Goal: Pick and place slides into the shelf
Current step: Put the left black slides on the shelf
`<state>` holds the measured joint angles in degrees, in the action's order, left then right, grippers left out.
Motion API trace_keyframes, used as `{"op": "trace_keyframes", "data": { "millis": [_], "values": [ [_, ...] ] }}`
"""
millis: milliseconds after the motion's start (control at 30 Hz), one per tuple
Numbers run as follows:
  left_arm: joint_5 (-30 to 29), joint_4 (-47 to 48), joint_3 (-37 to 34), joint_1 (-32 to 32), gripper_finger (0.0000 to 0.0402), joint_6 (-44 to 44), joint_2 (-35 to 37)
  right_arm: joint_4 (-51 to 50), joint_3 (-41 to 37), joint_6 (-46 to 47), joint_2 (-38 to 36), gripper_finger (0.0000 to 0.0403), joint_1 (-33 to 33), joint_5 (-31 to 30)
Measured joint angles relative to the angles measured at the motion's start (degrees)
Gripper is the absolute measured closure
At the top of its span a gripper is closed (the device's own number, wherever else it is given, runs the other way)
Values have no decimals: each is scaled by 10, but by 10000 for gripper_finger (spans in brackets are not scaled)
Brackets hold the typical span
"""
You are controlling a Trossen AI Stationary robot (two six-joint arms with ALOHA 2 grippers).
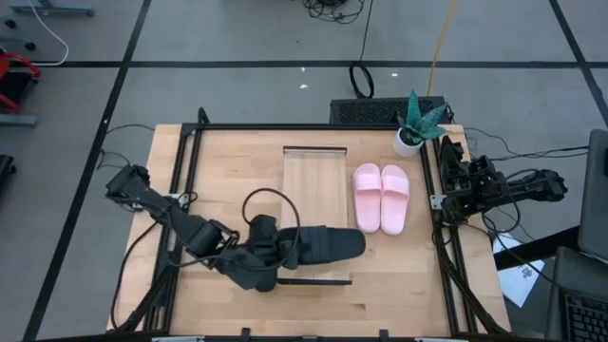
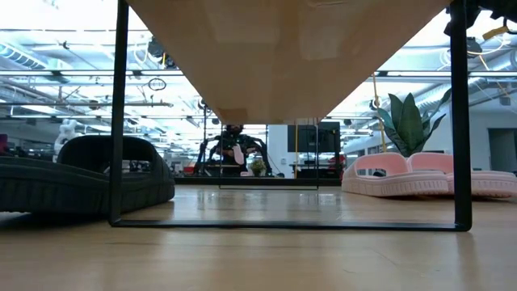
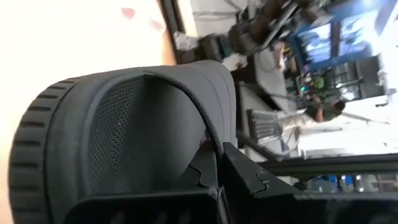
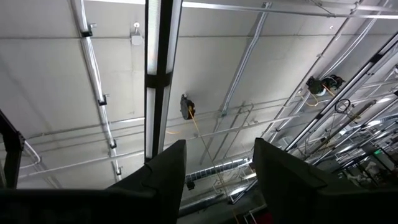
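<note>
A light wooden table (image 1: 237, 313) fills the overhead view, ringed by a thin dark frame. At its centre lies the shelf (image 1: 313, 180) — a long rack of pale planks running from twelve o'clock toward six. The left arm reaches in from nine o'clock across the table's near half, and the left gripper (image 1: 285, 249) sits at about seven o'clock of the shelf's middle, fingers clamped tight on the strap edge of a black slide (image 1: 328, 244). That slide is crosswise over the shelf's near end, its heel pointing to three o'clock, though whether it is touching the shelf or held above it cannot be made out; from table height the second black slide appears to sit flat, though from overhead it is hidden under the arm. The right arm is folded up at the table's three o'clock edge, its right gripper (image 4: 217, 180) partly open, holding nothing and aimed at the ceiling. Two pink slides (image 1: 381, 197) rest side by side on the tabletop just beside the shelf's three o'clock edge. A small potted plant (image 1: 414, 128) stands at the one o'clock corner.
</note>
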<state>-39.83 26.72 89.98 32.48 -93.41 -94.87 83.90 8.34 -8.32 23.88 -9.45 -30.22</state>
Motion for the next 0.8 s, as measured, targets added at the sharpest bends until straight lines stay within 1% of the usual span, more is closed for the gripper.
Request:
{"op": "trace_keyframes", "data": {
  "millis": [67, 167, 233, 367, 467, 567, 667, 800],
  "values": [
    [5, -20, -23, -3, 401, -1, 0, 0, 0, 1, 0, 225, 0, 0],
    [7, -72, -60, 0, 401, 23, 15, 1, 0, 1, 0, 225, 0, 0],
    [2, -129, -89, 0, 401, 40, 28, 0, 0, 1, 0, 225, 0, 0],
    [-15, -222, -168, 3, 401, 48, 48, -1, 0, 1, 0, 225, 0, 0],
    [-15, -319, -224, 5, 401, 53, 57, 0, 0, 1, 0, 225, 0, 0],
    [-11, -397, -259, 7, 401, 63, 59, 0, 0, 1, 0, 225, 0, 0],
    [3, -406, -276, 6, 401, 63, 58, 0, 0, 1, 0, 225, 0, 0],
    [35, -401, -277, 6, 401, 61, 58, -1, 0, 1, 0, 225, 0, 0]
  ]
}}
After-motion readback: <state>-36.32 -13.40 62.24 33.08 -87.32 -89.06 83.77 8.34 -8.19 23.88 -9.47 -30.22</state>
